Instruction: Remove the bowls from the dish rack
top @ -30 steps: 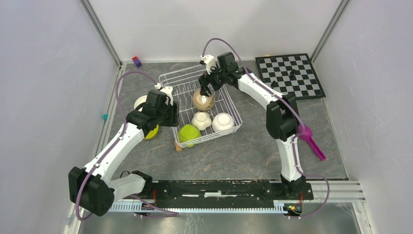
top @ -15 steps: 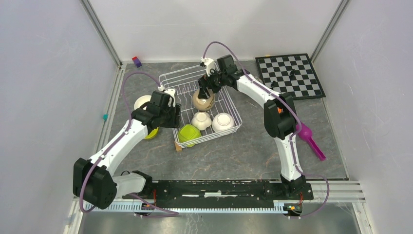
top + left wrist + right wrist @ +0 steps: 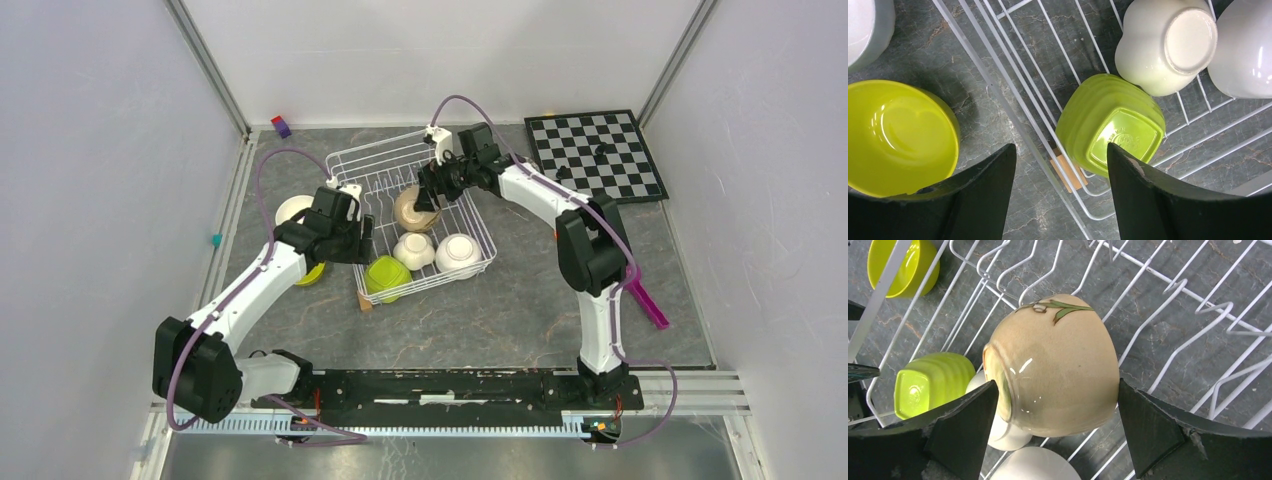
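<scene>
Grey marbled surface [image 3: 500, 300] carries the white wire dish rack [image 3: 345, 160]. Over its middle my right pincer [image 3: 1057, 385] is closing on the tan floral bowl [image 3: 1058, 355], tipped sideways. My left pincer [image 3: 1060, 147] hangs spread wide above the rack's upturned lime green bowl [image 3: 1110, 127].

Open rack [image 3: 365, 168] floor behind tan bowl [image 3: 414, 208]; near edge crowded with green bowl [image 3: 386, 277] and two white bowls [image 3: 415, 248].

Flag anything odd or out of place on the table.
Dish rack sits skewed, not square to the table edges. A small tan block appears to lie under its near corner wires, beside the upside-down green bowl. It isn't dishware. Nothing looks spilled or broken.
</scene>
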Robot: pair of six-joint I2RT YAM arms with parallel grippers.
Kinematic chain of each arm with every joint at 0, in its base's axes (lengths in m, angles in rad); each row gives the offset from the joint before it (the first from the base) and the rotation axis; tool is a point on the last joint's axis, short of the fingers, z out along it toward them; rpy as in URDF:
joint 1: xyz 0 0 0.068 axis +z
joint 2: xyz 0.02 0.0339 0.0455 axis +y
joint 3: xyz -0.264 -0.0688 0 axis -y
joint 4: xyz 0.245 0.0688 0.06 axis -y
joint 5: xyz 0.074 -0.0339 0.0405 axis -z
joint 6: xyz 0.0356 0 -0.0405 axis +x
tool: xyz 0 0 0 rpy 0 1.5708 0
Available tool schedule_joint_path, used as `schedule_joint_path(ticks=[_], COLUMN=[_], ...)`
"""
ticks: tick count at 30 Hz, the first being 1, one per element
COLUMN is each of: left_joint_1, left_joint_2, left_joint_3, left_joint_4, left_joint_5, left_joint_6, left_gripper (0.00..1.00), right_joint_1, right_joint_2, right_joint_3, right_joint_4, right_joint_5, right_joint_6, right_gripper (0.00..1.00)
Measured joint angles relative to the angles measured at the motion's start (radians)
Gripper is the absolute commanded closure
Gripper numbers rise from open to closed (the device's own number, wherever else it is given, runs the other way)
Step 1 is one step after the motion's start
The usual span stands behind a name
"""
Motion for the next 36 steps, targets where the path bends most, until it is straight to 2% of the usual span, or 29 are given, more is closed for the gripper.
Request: schedule_joint_path(ticks=[10,15,26,36], left_joint_1=[0.000,0.000,0.000,0.000], left_joint_2=[-0.028,-0.029,-0.038,-0.040], left_joint_3=[-0.008,-0.010,-0.011,-0.011], left_joint_4=[0.003,0.004,0.004,0.004], left_joint_5=[0.000,-0.001,-0.002,-0.002], left_joint_6=[0.000,0.000,0.000,0.000], left_gripper=[0.29,0.29,0.30,0.30], right_joint_1=[0.008,0.022,0.039,0.063], right_joint_2=[-0.101,-0.135,-0.171,-0.169], right_joint_3=[-0.052,-0.063,-0.090,-0.091], right_joint_4=[-0.018,-0.016,-0.013,-0.053], right_joint_5=[-0.013,-0.013,-0.013,-0.010], right_joint_6=[0.049,0.050,0.038,-0.038], right_gripper=[0.38,0.43,0.43,0.41])
